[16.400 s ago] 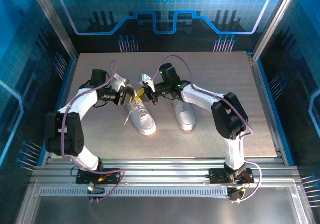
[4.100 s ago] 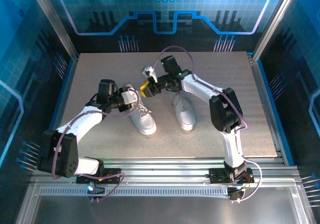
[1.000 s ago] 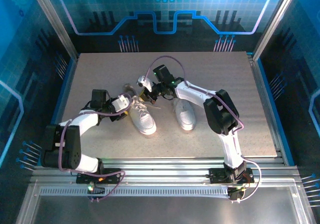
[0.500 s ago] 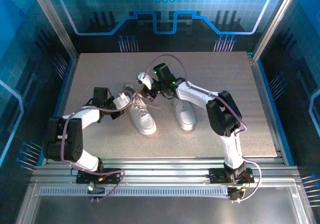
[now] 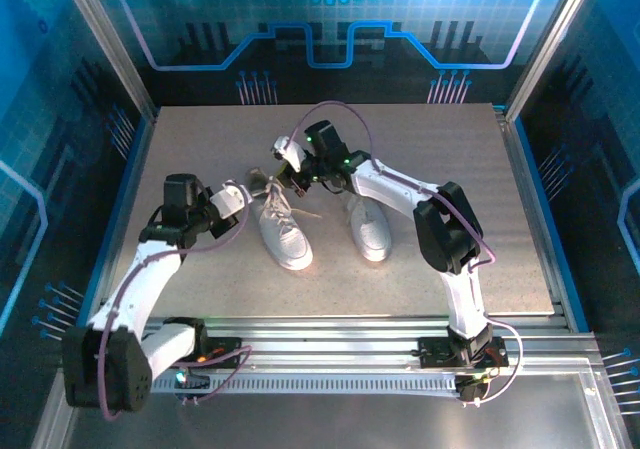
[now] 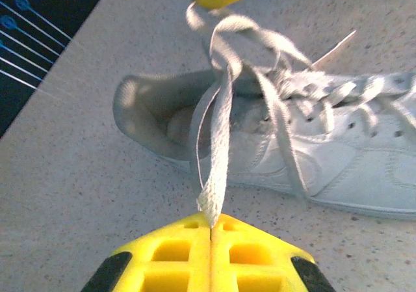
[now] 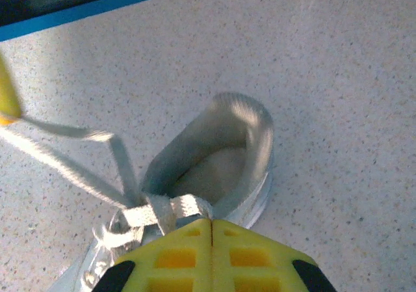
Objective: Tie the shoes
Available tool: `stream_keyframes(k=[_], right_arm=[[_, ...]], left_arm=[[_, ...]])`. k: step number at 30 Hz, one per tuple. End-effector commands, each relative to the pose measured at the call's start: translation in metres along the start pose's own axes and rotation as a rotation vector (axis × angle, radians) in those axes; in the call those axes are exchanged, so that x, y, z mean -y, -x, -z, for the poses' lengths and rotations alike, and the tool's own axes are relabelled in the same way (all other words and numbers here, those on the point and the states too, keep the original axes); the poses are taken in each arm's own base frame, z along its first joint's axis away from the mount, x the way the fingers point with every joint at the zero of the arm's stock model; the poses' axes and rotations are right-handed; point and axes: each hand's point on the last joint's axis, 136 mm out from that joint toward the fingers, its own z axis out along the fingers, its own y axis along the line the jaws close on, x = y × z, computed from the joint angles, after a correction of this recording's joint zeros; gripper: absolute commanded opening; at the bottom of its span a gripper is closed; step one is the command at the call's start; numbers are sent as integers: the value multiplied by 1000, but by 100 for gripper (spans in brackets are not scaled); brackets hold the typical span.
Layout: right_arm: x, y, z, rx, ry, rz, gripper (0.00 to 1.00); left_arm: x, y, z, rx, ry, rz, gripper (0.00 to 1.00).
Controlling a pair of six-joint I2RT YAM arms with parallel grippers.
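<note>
The speckled grey table (image 5: 450, 159) lies under the right arm from 1 through 5 o'clock of the shoes and bare at 12 toward the back wall. Its near edge meets the aluminium rails (image 5: 330, 329) at 6 o'clock. The white sneakers sit side by side mid-table, toes toward 6, the right-hand sneaker (image 5: 368, 227) at 3 o'clock of the left-hand sneaker (image 5: 283, 234).

At 9 o'clock of the left-hand sneaker, the left gripper (image 6: 211, 225) is pinched fully together on a lace end (image 6: 218, 149) (pulled straight from the crossing). The right gripper (image 7: 211, 227), at 12 by the heel opening (image 7: 218, 165), is likewise clamped on a lace strand (image 7: 170, 207).

Both grippers' yellow pads are cut off by the frame bottom, and the lace crossing is blurred.
</note>
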Motion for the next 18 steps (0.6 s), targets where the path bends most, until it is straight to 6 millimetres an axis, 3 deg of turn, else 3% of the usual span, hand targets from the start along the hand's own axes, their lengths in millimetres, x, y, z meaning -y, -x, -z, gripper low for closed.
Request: stream_keyframes(k=[1,5,8,14,18], right_arm=[[-5,7,-8,10,32,-4,0],[-13,15,-11,19,99,7,0],[-20,20,-15,27,145,14,0],[-33,28,-22,39,212,32,0],[-37,31,-26,50,248,30,0]], left_arm=[[38,-3,11,-36,-98,73,0],[67,21,13,-8,-157,95,0],[75,41,7,26,-180,155,0],[92,71,-23,23,-260,251,0],[104,79,-42,6,-298,263,0]])
